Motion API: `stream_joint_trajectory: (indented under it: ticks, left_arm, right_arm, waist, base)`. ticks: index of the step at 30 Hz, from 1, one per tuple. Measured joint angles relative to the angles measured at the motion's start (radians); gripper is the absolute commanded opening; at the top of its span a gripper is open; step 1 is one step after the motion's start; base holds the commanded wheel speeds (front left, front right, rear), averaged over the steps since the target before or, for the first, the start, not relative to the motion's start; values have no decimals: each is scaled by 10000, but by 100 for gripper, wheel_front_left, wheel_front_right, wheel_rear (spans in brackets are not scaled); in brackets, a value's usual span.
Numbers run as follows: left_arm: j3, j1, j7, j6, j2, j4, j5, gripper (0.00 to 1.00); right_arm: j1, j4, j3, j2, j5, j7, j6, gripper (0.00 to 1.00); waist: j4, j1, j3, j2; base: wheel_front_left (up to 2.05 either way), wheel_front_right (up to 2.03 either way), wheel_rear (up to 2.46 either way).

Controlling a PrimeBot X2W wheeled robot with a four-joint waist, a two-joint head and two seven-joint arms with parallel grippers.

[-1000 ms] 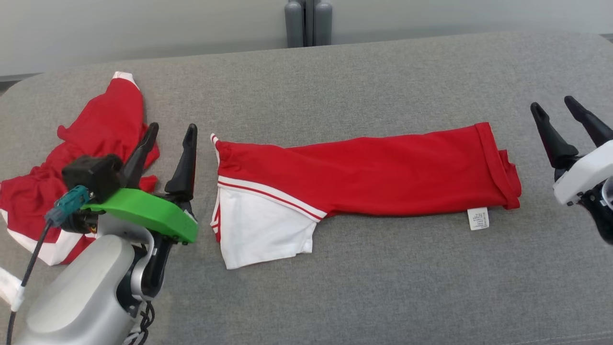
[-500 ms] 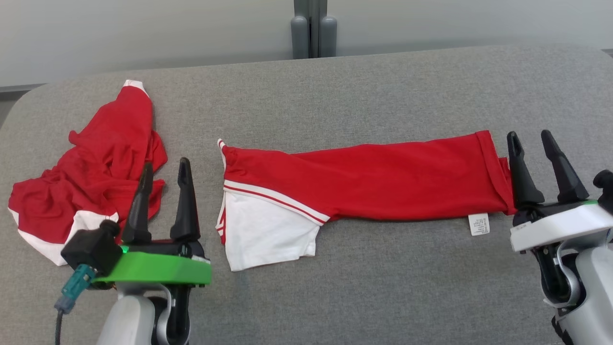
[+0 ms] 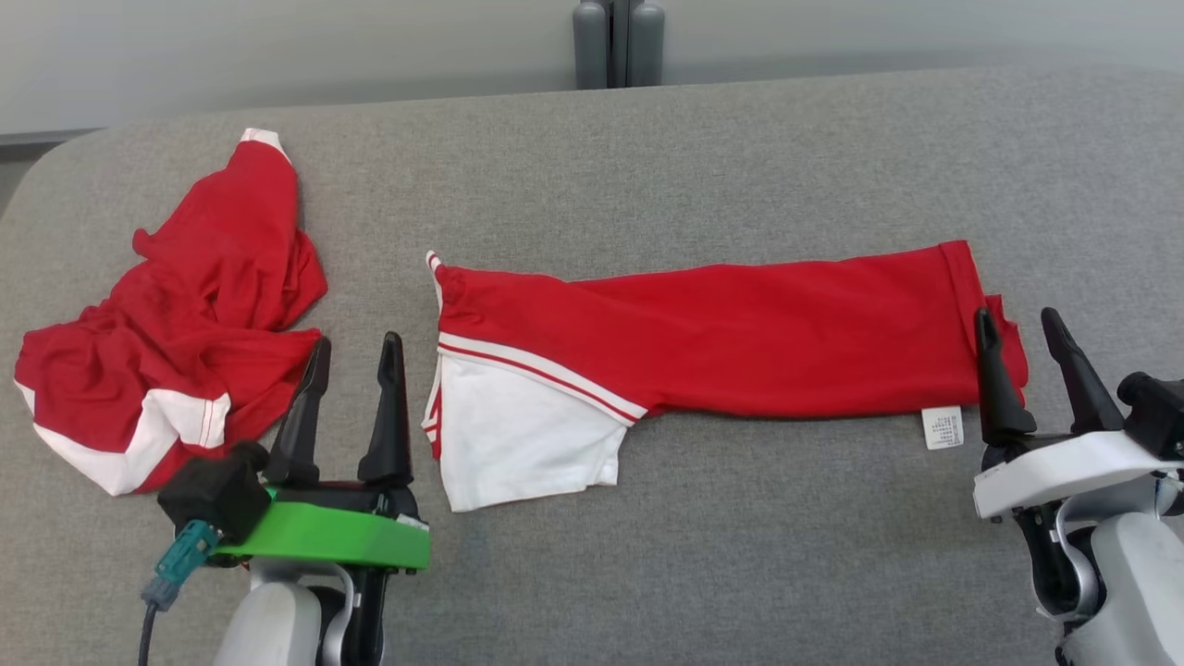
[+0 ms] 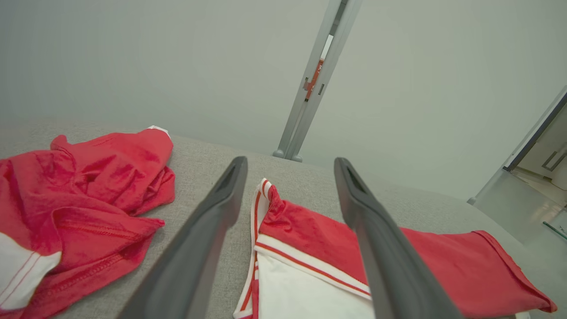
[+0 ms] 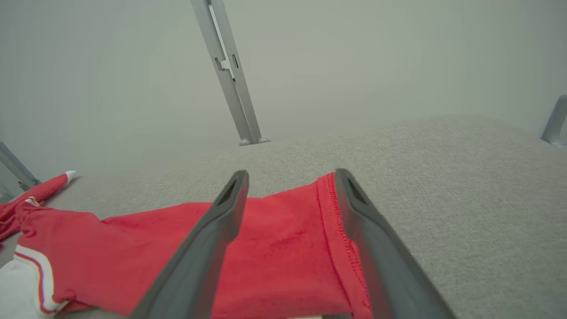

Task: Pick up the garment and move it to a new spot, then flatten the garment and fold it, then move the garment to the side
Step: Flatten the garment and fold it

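Note:
A red garment (image 3: 721, 347) with a white sleeve lies folded into a long strip across the middle of the grey padded surface (image 3: 740, 555); the same garment (image 4: 319, 248) (image 5: 274, 248) fills the lower part of both wrist views. My left gripper (image 3: 355, 349) stands open just left of its sleeve end, fingers apart and empty. At the strip's hem end my right gripper (image 3: 1017, 324) is open too, with its left finger over the hem edge. A white label (image 3: 943, 427) sticks out below the hem.
A second red and white garment (image 3: 176, 324) lies crumpled at the far left, also seen as a red heap (image 4: 71, 199) in the left wrist view. A grey post (image 3: 618, 42) stands behind the surface's far edge, against a pale wall.
The head camera has shifted. My left gripper has drawn back toward the near edge, away from the crumpled garment. My right gripper has come in from the right to the hem end. Both stayed open.

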Motion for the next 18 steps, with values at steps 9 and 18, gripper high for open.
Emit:
stream_joint_trajectory:
  ticks: [9, 18]
  left_arm:
    - [-468, -533, -2, -42, -13, 130, 10, 100]
    - [-610, -852, 0, 48, -15, 859, 265, 100]
  right_arm:
    - [-1256, 2635, -1329, 244, -844, 240, 2, 100]
    - [-2153, 4997, -2485, 359, -1921, 134, 10, 100]
  waist:
    - [315, 0, 758, 0]
    - [826, 0, 1193, 0]
  base:
    - [0, 0, 0]
    - [0, 0, 0]
